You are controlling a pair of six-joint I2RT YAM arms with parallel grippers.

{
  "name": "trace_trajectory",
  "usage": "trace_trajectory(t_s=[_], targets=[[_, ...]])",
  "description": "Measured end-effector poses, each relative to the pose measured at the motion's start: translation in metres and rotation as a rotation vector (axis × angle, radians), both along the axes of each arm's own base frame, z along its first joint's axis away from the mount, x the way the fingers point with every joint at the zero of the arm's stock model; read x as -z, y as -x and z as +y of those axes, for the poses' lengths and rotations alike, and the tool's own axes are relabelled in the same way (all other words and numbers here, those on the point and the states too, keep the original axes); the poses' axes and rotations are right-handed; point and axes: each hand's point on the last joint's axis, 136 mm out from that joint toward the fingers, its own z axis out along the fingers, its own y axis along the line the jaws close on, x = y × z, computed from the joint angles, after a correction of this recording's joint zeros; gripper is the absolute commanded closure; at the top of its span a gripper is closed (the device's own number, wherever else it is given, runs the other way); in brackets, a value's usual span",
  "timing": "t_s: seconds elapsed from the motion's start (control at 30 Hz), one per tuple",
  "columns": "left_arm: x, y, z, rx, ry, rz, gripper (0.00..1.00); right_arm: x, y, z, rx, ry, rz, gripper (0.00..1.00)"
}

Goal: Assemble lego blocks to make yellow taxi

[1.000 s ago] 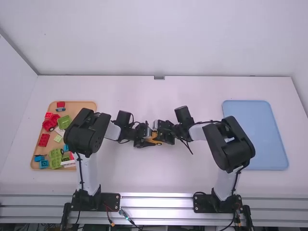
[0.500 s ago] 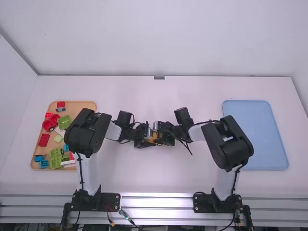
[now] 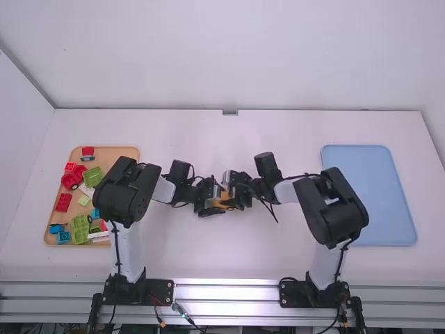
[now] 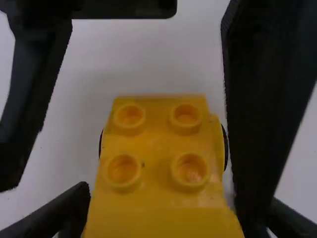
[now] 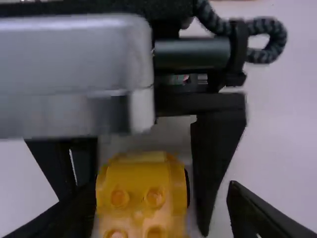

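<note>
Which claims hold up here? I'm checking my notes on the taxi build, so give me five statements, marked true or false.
1. The left gripper is shut on a yellow piece. True.
2. The top of the yellow piece is smooth. False: it bears round studs.
3. The blue tray lies on the left arm's side of the table. False: it lies on the right arm's side.
4. The tan tray holds red and green pieces. True.
5. The yellow piece lies in the tan tray. False: it is between the two arms, near the middle of the table.
</note>
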Motion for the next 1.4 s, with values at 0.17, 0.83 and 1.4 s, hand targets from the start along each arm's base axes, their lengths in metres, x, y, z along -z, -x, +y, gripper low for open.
trace_trajectory(t_s=[0.17,0.83,1.4], targets=[[0.000,0.000,0.000,-0.010,-0.001,0.018,0.01,-0.021,0.000,-0.020,0.011,-0.024,-0.010,0.05],[-0.106,0.012,0.036,-0.008,-0.217,0.056,0.01,0.001,0.009,-0.035,0.084,-0.135,-0.057,0.01],[-0.114,-0.005,0.066,-0.069,-0.233,-0.017,0.01,0.038,-0.002,0.017,0.032,-0.088,0.060,0.10]])
